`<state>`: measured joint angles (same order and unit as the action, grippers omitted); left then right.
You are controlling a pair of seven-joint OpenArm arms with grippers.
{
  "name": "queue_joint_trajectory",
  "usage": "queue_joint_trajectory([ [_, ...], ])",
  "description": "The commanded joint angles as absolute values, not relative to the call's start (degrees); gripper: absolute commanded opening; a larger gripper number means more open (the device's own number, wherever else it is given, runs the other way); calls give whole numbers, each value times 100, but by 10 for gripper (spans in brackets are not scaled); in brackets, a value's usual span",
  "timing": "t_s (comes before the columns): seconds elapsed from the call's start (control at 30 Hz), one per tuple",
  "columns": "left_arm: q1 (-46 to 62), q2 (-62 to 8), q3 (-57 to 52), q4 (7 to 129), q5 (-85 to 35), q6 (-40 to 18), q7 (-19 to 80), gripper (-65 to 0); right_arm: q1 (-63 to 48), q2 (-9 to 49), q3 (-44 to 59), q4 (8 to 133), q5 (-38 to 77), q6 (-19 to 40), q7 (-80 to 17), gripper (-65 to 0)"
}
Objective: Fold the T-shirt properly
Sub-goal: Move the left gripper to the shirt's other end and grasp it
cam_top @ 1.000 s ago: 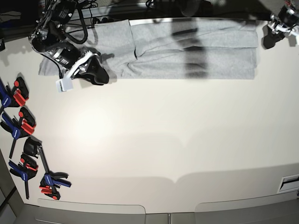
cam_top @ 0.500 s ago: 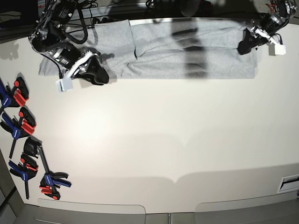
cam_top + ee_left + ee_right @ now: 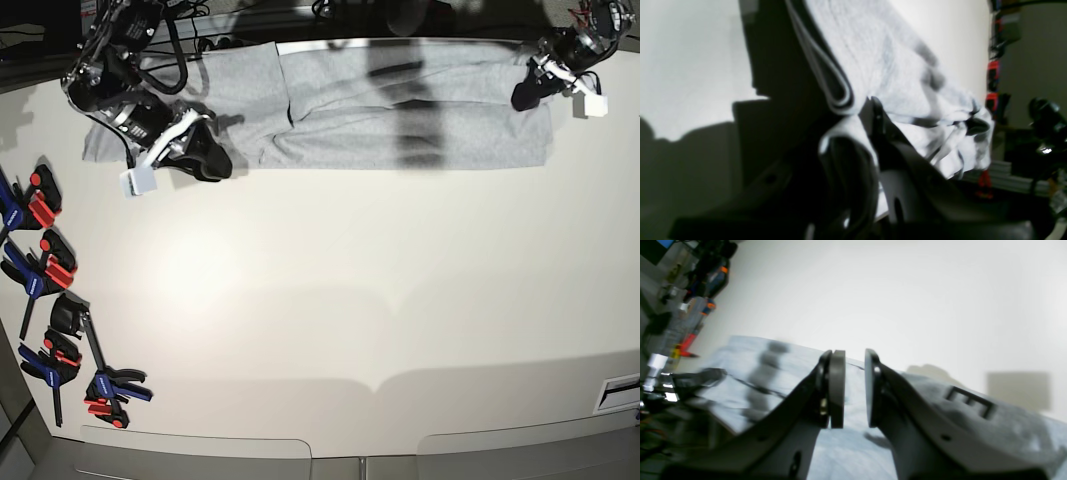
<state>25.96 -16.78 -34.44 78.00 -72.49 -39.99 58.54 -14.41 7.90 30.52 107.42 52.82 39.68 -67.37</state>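
Note:
The light grey T-shirt (image 3: 400,120) lies in a long band along the table's far edge, plain side up. It also shows in the left wrist view (image 3: 890,60) and the right wrist view (image 3: 773,373). My left gripper (image 3: 522,97) is at the shirt's right end. In its wrist view the left gripper (image 3: 860,123) is shut on a bunched fold of the T-shirt's edge. My right gripper (image 3: 210,160) rests at the shirt's left part, by the near edge. The right gripper (image 3: 854,390) is open by a narrow gap, with nothing between the jaws and cloth beneath.
Several red, blue and black clamps (image 3: 45,270) lie along the table's left edge. The table's far edge (image 3: 420,42) runs right behind the shirt, with dark equipment beyond it. A slot (image 3: 620,390) sits at the front right.
My left gripper came in from beyond the shirt's right end onto its right edge and closed on the cloth. The right arm has not moved.

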Motion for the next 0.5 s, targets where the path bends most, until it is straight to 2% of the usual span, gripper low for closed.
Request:
queue_joint_trajectory([
  [0.0,2558,-1715,-3446,7872,-7411,-4000,5870,-650,-1400,840,3070,10840,5256,4000,-6512,-559],
  [0.23,2676,-1603,-3444,8952,-7811,-4000,6340,-650,-1400,843,3081,10838,3870,3404,-5988,-559],
  [0.47,2842,-961,-3444,10350,-8412,-4000,7002,-650,-1400,847,3081,10838,2637,3017,-5579,-559],
])
